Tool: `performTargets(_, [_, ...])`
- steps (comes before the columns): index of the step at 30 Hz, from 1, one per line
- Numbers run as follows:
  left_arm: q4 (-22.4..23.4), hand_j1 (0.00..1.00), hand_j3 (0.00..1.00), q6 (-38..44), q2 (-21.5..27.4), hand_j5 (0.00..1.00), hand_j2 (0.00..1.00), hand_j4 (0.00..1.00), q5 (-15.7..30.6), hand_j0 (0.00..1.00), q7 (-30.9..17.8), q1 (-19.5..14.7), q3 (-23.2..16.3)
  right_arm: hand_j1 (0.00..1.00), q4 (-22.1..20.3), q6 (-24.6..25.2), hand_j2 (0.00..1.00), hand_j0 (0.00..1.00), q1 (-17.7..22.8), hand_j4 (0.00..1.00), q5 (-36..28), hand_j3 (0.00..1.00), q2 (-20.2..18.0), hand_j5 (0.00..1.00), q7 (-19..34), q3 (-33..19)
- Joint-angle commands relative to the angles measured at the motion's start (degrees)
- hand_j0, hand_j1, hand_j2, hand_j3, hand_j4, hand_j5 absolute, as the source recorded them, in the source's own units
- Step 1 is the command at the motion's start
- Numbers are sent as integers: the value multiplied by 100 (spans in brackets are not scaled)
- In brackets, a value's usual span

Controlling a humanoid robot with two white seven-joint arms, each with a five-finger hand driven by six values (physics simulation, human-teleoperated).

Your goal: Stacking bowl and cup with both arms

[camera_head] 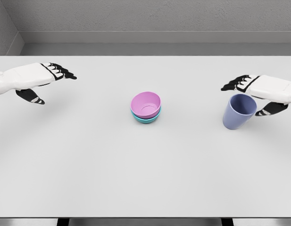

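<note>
Where the matte white bench (145,179) spreads: round pink bowl (145,104) nested in teal bowl (146,119) mid-frame; right hand (258,92) wide beside tilted smooth lavender cup (238,111); left hand (39,80) wide, upper left.

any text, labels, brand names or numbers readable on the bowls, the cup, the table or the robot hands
None: no words, numbers, logos or signs show anywhere in the head view.
Pink plastic bowl: plain.
Teal bowl beneath it: plain.
Lavender-blue plastic cup: plain.
White tabletop: unmarked.
Left hand and right hand, white with black fingers: no markings.
</note>
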Motion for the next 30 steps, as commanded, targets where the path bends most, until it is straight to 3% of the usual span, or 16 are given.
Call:
performTargets(1, [-1,100,100,12,7,100,100,100,33,100,3,0,4,100,58,16,100,100,0,100,27,100,80,100,-2,75])
performTargets(21, [-1,100,100,12,7,100,100,100,33,100,3,9,-4,100,102,16,100,100,0,100,88,100,80,100,-2,330])
performTargets(30, [-1,100,100,12,-2,100,100,100,33,100,-6,18,-4,74,119,16,74,74,0,74,79,74,80,74,-2,418])
